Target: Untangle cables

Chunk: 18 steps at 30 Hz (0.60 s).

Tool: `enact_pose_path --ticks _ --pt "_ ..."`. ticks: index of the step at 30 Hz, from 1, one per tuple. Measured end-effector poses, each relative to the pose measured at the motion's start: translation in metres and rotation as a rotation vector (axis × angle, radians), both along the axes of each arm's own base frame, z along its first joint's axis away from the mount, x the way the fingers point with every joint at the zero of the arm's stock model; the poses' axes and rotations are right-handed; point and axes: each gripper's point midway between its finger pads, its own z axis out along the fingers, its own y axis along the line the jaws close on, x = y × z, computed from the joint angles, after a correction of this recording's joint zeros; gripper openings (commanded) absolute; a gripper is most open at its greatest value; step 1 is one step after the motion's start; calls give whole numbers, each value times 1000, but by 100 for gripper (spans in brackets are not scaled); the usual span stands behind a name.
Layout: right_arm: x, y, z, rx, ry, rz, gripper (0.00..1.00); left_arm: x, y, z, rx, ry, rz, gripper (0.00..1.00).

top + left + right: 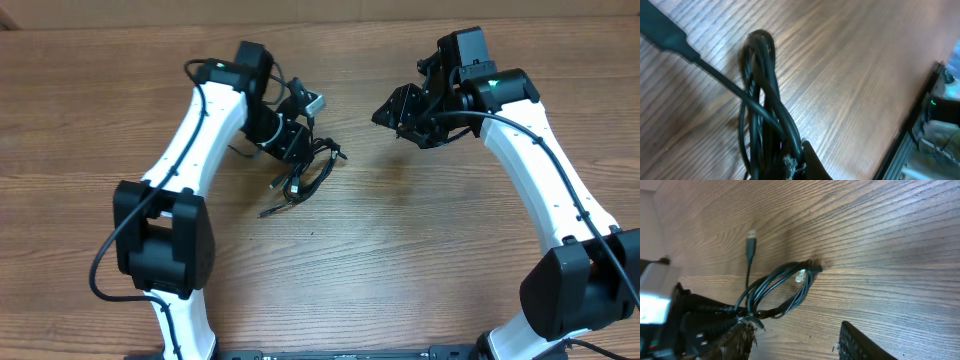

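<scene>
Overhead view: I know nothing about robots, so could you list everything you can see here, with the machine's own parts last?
cables: one tangled bundle, strand count unclear, black, held above the table by the left claw
USB plug: one, black with silver tip, hanging in the air beside the bundle
table: one, brown wood, under everything
left arm: one, white and black, left side
right arm: one, white and black, right side
left claw: one, black, shut on the cables
right claw: one, black, open, empty, apart from the bundle
</scene>
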Motion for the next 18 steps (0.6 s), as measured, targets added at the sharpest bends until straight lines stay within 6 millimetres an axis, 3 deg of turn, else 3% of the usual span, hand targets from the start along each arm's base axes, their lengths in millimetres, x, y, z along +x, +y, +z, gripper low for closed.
enact_pose_path --ticks 5,9,13,16,18 --pt "0 0 0 -3 -3 6 57 10 13 -14 259 -10 160 4" --pt "0 0 0 -7 -10 18 58 31 51 13 477 -61 419 4" --pt "1 -3 0 -7 -10 13 59 36 76 27 649 -123 582 4" --pt "5 -17 -1 -9 -6 -21 61 34 70 31 734 -191 633 4" --pt "7 -32 -2 -15 7 -49 64 32 54 29 736 -225 638 25"
